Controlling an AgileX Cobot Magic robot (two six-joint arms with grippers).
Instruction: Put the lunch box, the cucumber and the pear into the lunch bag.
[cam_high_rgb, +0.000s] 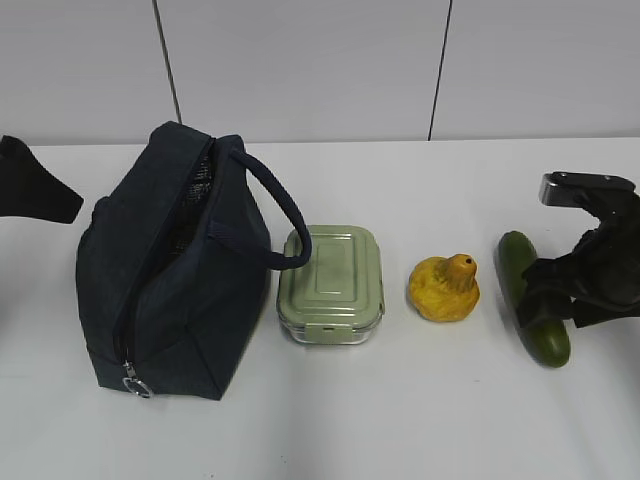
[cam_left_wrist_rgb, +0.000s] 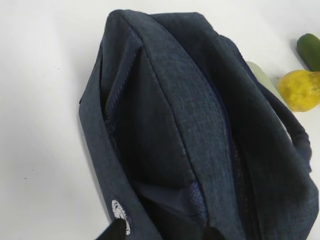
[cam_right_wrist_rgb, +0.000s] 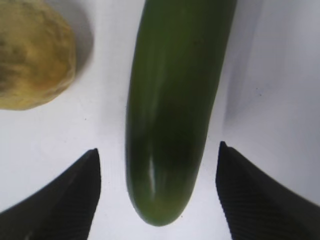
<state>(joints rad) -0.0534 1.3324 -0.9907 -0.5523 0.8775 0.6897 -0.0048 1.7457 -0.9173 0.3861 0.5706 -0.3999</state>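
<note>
The navy lunch bag (cam_high_rgb: 170, 275) stands at the left, its ring pull (cam_high_rgb: 135, 383) at the near end and its top slit gaping a little. The sage-lidded lunch box (cam_high_rgb: 332, 285) lies right of it, then the yellow pear (cam_high_rgb: 444, 288), then the dark green cucumber (cam_high_rgb: 532, 300). My right gripper (cam_right_wrist_rgb: 158, 147) is open and straddles the cucumber's (cam_right_wrist_rgb: 175, 100) rounded end without touching it; the pear (cam_right_wrist_rgb: 30, 55) lies to its left. My left gripper (cam_left_wrist_rgb: 162, 235) is open, its tips in the air just left of the bag.
The white table (cam_high_rgb: 400, 420) runs to a grey wall behind. In the left wrist view the pear (cam_left_wrist_rgb: 300, 90), the cucumber tip (cam_left_wrist_rgb: 310, 50) and a sliver of the lunch box (cam_left_wrist_rgb: 260, 77) show beyond the bag's handle.
</note>
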